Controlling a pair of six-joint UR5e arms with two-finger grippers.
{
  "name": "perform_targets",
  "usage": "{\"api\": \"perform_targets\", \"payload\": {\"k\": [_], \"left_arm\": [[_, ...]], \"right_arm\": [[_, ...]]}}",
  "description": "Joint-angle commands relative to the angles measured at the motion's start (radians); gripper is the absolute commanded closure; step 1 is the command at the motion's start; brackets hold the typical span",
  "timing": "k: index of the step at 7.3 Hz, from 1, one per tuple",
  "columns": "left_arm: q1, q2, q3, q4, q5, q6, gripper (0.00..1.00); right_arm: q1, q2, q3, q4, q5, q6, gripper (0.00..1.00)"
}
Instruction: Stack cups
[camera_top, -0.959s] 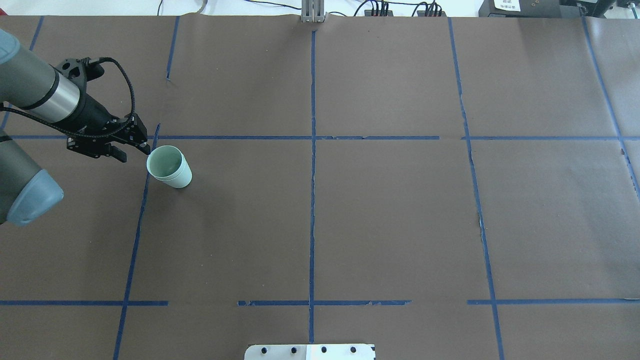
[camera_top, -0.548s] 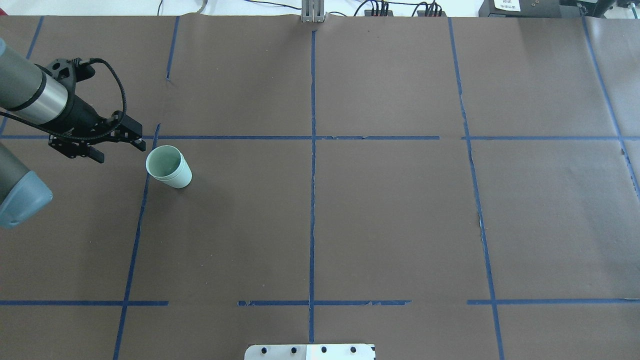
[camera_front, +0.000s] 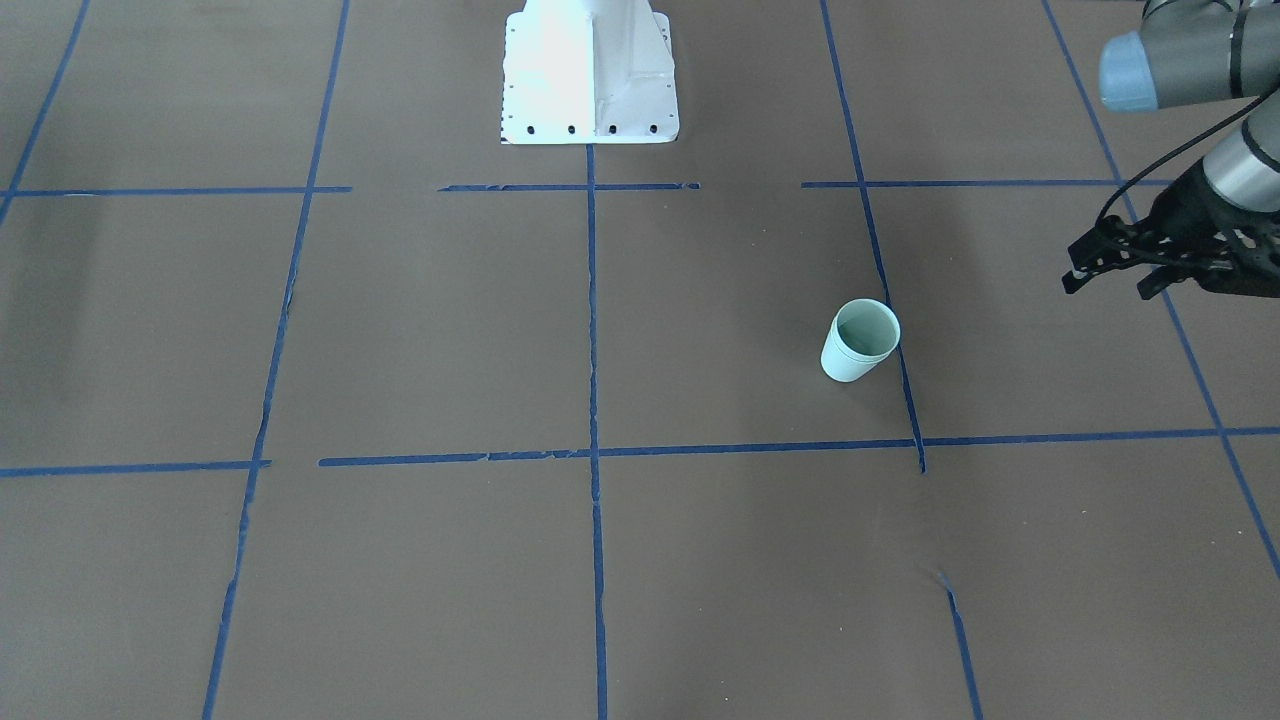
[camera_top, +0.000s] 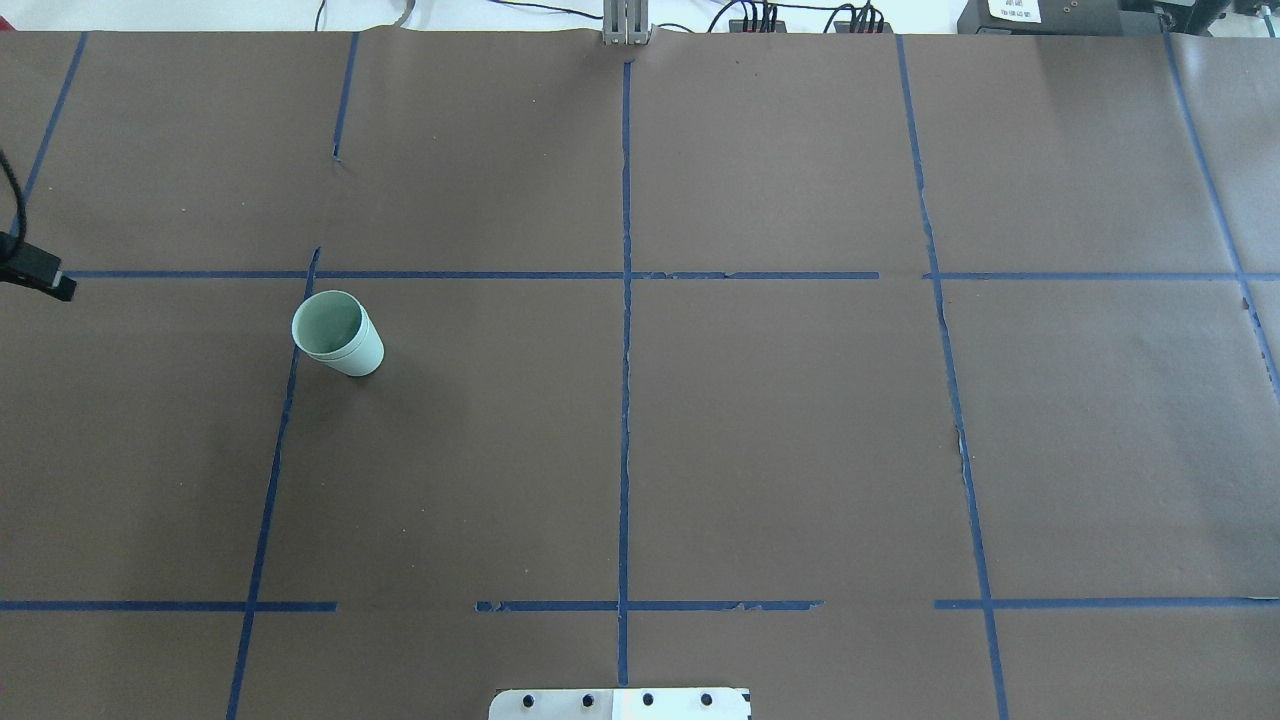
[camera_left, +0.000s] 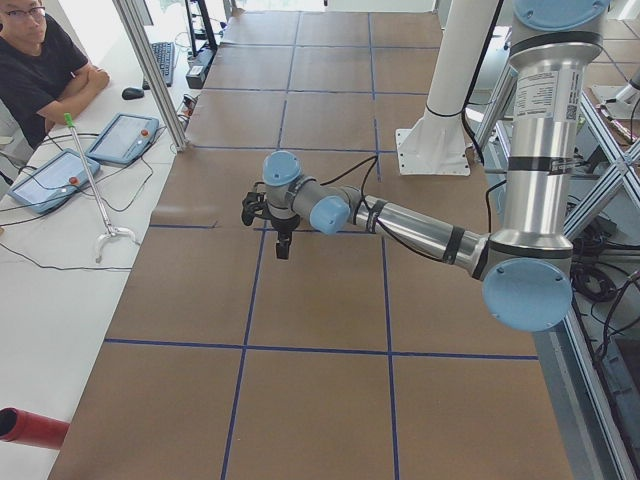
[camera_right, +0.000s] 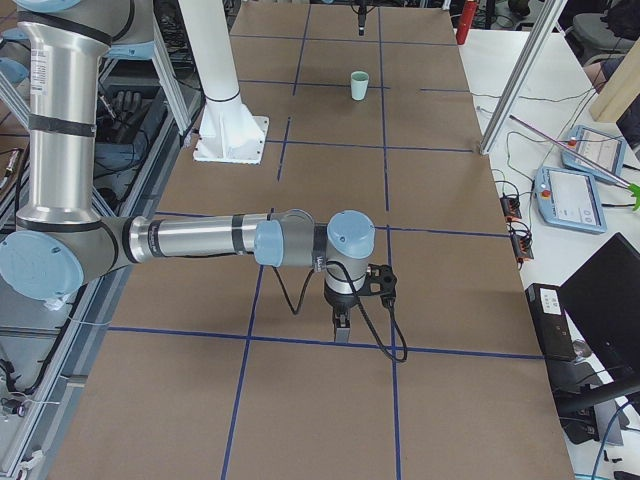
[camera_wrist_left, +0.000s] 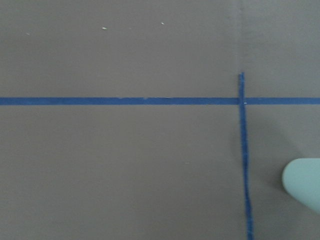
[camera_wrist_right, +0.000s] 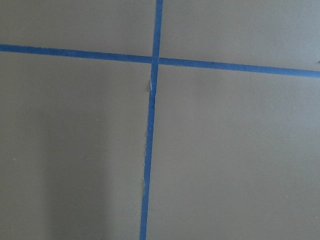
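Observation:
The pale mint-green cups (camera_top: 338, 333) stand upright as one stack on the brown table left of centre. A second rim line just below the top rim shows one cup nested in the other. The stack also shows in the front view (camera_front: 860, 340), far off in the right side view (camera_right: 359, 85), and at the edge of the left wrist view (camera_wrist_left: 305, 190). My left gripper (camera_front: 1107, 287) is open and empty, well off to the side of the cups; only its tip (camera_top: 40, 272) shows in the overhead view. My right gripper (camera_right: 340, 325) hangs over the table far from the cups; I cannot tell whether it is open or shut.
Blue tape lines (camera_top: 625, 350) divide the brown table cover. The robot's white base plate (camera_front: 590, 70) sits at the table's robot side. An operator (camera_left: 40, 60) sits by tablets (camera_left: 120, 135) beyond the far table edge.
My left gripper, open, has drawn back to the left away from the cups, almost out of the overhead view. The cups have not moved.

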Motion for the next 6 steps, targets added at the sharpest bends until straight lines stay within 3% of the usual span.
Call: {"api": "perform_targets", "payload": {"k": [1, 3, 6], "left_arm": [[-0.16, 0.043, 0.085, 0.002, 0.005, 0.292, 0.0], [-0.34, 0.033, 0.216, 0.07, 0.02, 0.526, 0.0], [-0.38, 0.0, 0.218, 0.244, -0.01, 0.572, 0.0]], "right_arm": [[-0.001, 0.0, 0.0, 0.0, 0.0, 0.0, 0.0], [-0.001, 0.0, 0.0, 0.0, 0.0, 0.0, 0.0], [0.001, 0.0, 0.0, 0.0, 0.0, 0.0, 0.0]]}}
